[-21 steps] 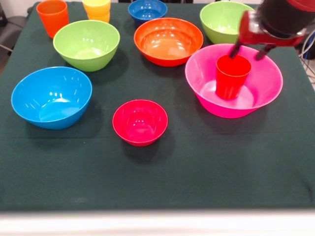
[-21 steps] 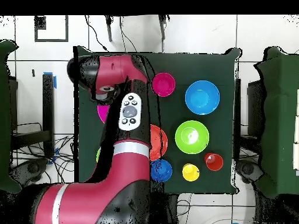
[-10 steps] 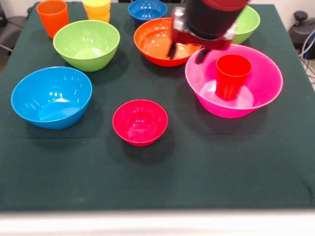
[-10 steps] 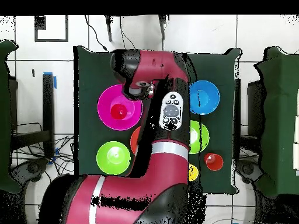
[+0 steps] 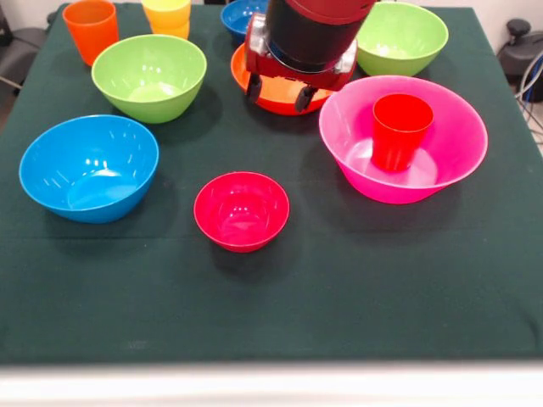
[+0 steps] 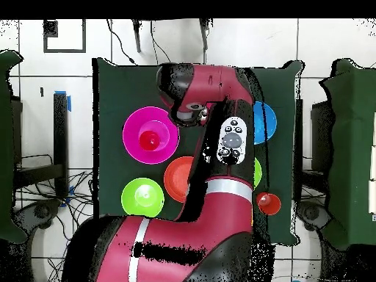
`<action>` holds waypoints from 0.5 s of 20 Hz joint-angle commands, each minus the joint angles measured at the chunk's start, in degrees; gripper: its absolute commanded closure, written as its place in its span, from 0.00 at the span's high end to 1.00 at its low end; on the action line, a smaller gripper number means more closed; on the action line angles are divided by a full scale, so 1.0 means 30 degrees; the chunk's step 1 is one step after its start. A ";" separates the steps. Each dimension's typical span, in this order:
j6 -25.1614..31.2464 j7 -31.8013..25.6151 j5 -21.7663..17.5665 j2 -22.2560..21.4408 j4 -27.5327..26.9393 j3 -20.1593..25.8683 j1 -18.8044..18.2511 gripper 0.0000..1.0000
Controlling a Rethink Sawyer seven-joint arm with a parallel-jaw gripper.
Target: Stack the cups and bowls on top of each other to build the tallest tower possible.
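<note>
Table, dark green cloth.
Hand: fingers apart, holding nothing, hanging in front of the orange bowl, which it partly hides.
Big pink bowl: right side in the front view, with the red cup standing upright inside it.
Small crimson bowl: alone on the cloth near the middle, well apart from the pink bowl.
Light blue bowl: left.
Lime green bowls: one far left, one far right.
Dark blue bowl, orange cup, yellow cup: far edge.

Open cloth — before crimson bowl.
</note>
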 commanded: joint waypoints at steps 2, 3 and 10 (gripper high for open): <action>-0.1302 -0.4904 -0.1592 0.0420 0.0917 0.2616 -0.0141 1.00; -0.1269 -0.4804 -0.1588 0.0419 0.0960 0.2648 -0.0155 1.00; -0.1486 -0.4365 -0.1737 0.0845 0.0868 0.2729 -0.0075 1.00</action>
